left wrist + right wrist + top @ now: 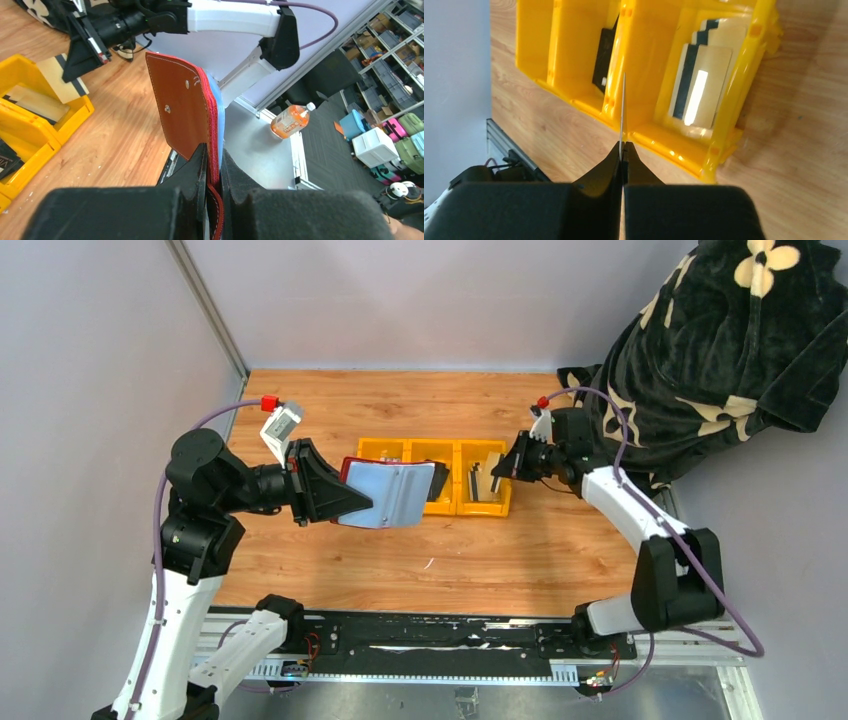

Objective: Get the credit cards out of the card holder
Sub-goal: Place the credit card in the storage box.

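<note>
The card holder [388,495] is open and lifted off the wooden table [400,560]. It hangs in the air near the left end of the yellow tray [385,447]. From above you see its shiny grey-blue sleeves. The left wrist view shows its red-brown leather back [185,110] with small snaps on it.

The left gripper [345,502] has hold of the card holder. Its two black fingers [192,172] are almost together and pinch the holder's edge between them.

The right gripper [503,468] is across from it, over the right part of the tray. Its fingers [636,162] are closed tight on a tan card [62,80] with a dark stripe. In the right wrist view this card [623,110] looks like a thin line, because you see only its edge.

Down in the tray, a dark card [604,60] leans in the middle part. A few light cards [701,90] with dark stripes lie in the right part.

A black blanket [720,340] with pale flowers sits at the far right corner of the table. An orange bottle [289,121] stands on a grey surface past the table.
</note>
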`<state>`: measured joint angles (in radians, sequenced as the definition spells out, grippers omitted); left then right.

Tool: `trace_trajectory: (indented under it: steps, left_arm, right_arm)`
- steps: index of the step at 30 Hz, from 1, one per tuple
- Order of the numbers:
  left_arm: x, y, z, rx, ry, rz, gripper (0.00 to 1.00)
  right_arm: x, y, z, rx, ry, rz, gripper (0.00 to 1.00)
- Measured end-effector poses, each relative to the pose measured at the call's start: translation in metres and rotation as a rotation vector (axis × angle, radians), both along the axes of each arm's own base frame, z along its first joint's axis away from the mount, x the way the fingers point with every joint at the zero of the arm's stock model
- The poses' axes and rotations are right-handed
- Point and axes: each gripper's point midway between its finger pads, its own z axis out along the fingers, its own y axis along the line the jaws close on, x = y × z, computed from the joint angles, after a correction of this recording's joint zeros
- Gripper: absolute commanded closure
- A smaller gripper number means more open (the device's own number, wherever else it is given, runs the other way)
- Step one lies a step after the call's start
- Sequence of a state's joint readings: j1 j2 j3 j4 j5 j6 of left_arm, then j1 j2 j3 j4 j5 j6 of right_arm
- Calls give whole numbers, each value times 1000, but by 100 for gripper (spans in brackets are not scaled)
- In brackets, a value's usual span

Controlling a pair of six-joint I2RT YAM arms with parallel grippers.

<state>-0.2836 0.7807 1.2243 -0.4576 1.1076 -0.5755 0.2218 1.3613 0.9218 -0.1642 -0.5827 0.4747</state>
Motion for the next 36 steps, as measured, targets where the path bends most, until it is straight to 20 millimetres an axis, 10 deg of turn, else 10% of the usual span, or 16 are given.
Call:
trace_trajectory:
  steps: [17, 25, 32, 36]
  left_arm:
    - [-1, 1, 0, 11, -39, -7, 99]
    - [-5, 2, 3, 14, -69, -7, 100]
    - [-12, 5, 6, 13, -122, -8, 100]
    - [-19, 8, 9, 12, -193, -7, 100]
  right_arm:
    - [51, 20, -52, -174, 61, 48, 90]
    - [44, 18, -66, -256, 81, 41, 61]
    - [42, 13, -1, -238, -73, -12, 45]
    - [18, 37, 86, -61, -273, 42, 34]
